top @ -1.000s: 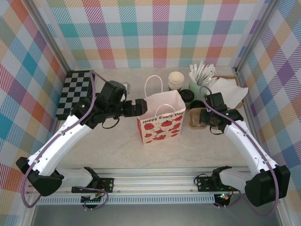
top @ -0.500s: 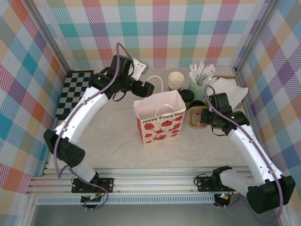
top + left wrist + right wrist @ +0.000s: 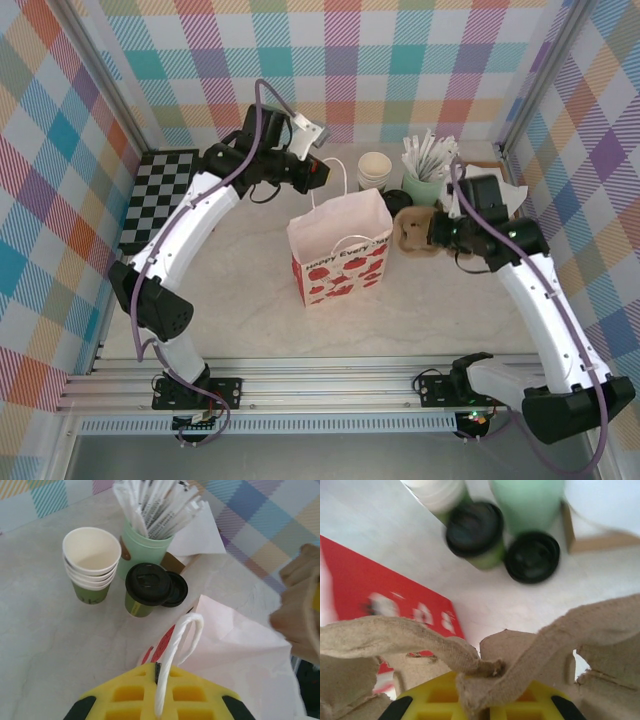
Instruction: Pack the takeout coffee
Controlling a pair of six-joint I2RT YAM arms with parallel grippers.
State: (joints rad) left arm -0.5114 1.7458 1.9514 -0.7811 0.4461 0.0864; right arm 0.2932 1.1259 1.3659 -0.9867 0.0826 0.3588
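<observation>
Pinches bag handle (image 3: 176, 652) in shut left gripper (image 3: 159, 695); clamps cardboard carrier (image 3: 395, 630) in right gripper (image 3: 479, 700). Spots lidded coffee cup (image 3: 146, 586) and loose black lid side by side behind bag (image 3: 340, 255), beside stick holder (image 3: 141, 550) and cup stack (image 3: 91, 560). Sharp from left wrist, blurred from right.

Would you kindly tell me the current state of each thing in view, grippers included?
White paper bag with red print: upright, mouth open.
Left gripper: shut on the bag's white handle.
Right gripper: shut on the brown cardboard cup carrier.
Dark green paper cup with black lid: upright, lidded, on the table.
Loose black lid: on the table.
Stack of lidless cream-rimmed cups: upright, nested.
Pale green holder: upright, full of white sticks.
</observation>
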